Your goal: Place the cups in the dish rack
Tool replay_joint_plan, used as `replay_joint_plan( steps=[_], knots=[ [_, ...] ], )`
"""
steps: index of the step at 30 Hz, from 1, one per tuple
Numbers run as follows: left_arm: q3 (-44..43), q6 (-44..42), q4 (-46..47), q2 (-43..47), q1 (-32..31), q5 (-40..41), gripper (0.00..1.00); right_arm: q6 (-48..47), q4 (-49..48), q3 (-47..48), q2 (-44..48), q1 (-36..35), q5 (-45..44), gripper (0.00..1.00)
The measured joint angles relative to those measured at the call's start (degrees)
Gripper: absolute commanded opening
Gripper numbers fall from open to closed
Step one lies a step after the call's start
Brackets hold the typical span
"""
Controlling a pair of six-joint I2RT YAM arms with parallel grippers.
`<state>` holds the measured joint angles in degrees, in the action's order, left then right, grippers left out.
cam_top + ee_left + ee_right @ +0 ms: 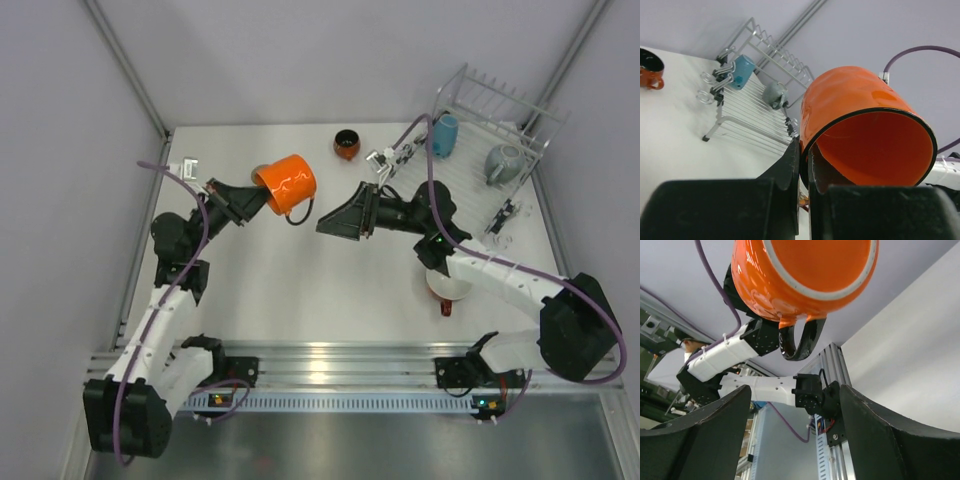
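Note:
My left gripper (253, 199) is shut on the rim of the orange mug (286, 182), holding it on its side above the table; in the left wrist view the fingers (790, 165) pinch the mug's wall (850, 110). My right gripper (330, 220) is open and empty, pointing at the mug's base from the right; its wrist view shows the mug's underside (805, 275) and dark handle above the gap between the fingertips (795, 410). The dish rack (470, 100) at the back right holds a light blue cup (444, 135) and a grey mug (503, 163).
A dark-and-orange cup (347, 144) stands on the table at the back centre, also in the left wrist view (649, 70). A red mug with a white inside (447, 288) sits under my right forearm. Binder clips (383, 160) hang on the rack's left edge. Grey walls enclose the table.

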<state>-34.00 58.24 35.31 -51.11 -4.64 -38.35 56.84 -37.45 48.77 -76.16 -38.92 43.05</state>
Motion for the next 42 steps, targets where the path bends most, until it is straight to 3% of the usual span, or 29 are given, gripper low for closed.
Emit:
replay_joint_plan(
  steps=[10,22,27,32,37,41,42],
  knots=[
    [2.3,4.1,8.2,-0.7,-5.7,1.2,0.00,4.9,-11.0,-1.6,-1.7,-2.1,0.0,0.69],
    [3.7,4.7,10.3,-1.8,-10.8,3.7,0.00,7.6,-15.6,-1.6,-4.1,-3.7,-0.8,0.56],
    [4.2,4.2,10.8,-2.7,-12.0,3.9,0.00,8.5,-17.0,-1.6,-4.8,-4.5,-0.9,0.42],
    [4.7,3.4,11.7,-2.8,-12.0,4.7,0.00,9.9,-17.6,-1.6,-5.6,-4.5,-1.1,0.01],
    [5.1,2.9,12.7,-2.7,-12.0,4.7,0.00,11.4,-19.0,-1.9,-6.1,-4.6,-1.1,0.00],
    [5.1,2.8,13.1,-2.8,-12.0,4.6,0.28,11.7,-19.2,-1.9,-6.1,-4.6,-1.0,0.00],
    [5.1,2.6,13.2,-2.9,-12.1,4.5,0.43,11.7,-19.2,-2.0,-6.1,-4.6,-1.2,0.00]
  ],
)
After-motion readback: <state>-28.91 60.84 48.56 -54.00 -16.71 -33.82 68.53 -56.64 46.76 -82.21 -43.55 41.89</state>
